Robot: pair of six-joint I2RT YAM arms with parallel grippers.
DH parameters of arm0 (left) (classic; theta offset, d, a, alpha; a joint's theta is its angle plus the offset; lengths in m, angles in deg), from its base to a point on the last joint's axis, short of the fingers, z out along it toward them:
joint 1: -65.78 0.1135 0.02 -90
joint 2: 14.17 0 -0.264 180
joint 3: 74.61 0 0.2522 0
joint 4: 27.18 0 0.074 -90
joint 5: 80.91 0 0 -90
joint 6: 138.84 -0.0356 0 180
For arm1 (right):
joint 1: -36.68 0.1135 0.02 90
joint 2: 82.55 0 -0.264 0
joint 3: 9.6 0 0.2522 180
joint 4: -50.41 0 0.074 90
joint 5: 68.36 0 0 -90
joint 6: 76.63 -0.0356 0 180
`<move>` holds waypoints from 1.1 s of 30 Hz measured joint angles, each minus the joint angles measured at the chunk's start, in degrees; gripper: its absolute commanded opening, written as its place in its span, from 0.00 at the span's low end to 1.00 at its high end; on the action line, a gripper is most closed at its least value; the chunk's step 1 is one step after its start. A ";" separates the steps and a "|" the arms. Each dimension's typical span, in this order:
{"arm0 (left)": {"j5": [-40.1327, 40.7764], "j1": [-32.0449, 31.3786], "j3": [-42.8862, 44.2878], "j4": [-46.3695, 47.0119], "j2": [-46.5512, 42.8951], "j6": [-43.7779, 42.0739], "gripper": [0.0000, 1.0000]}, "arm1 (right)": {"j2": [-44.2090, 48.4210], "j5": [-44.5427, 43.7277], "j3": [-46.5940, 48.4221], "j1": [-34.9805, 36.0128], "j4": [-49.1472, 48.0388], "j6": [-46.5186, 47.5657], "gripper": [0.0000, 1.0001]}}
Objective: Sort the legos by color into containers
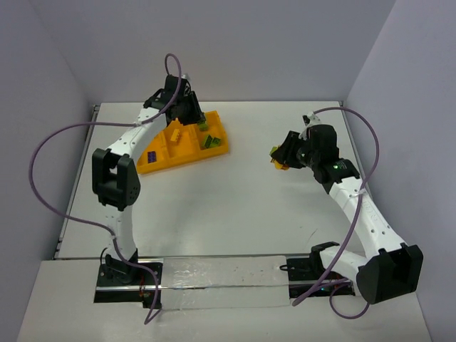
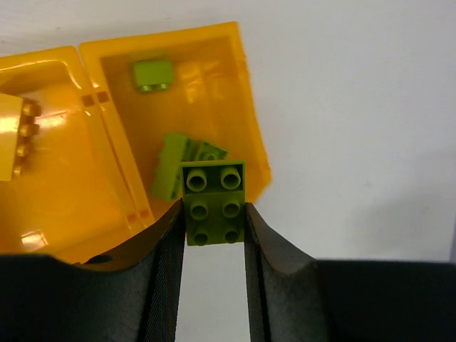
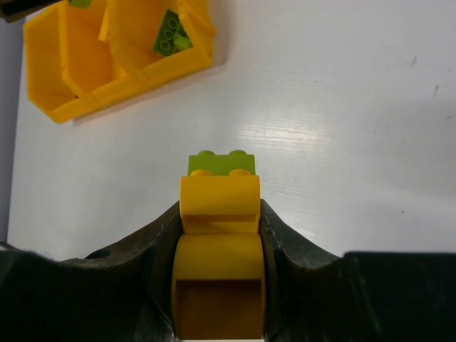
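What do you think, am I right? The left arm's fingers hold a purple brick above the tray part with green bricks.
Not quite. The left wrist view shows the brick between the left arm's fingers is lime green, not purple. It does hang above the tray part with green bricks.

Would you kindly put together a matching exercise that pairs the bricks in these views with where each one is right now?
Things:
1. six-stud lime brick
2. yellow and green stack
3. purple brick
4. loose yellow brick

Places:
A. middle compartment of the tray
B. clamped in the right gripper
C. left end compartment of the tray, as the top view shows it
D. clamped in the left gripper

Pairs: 1-D, 2-B, 3-C, 4-A.
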 measured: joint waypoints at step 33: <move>-33.15 -3.71 -16.03 11.21 -21.67 -7.41 0.83 | 2.31 27.96 1.09 0.00 -7.27 1.17 0.00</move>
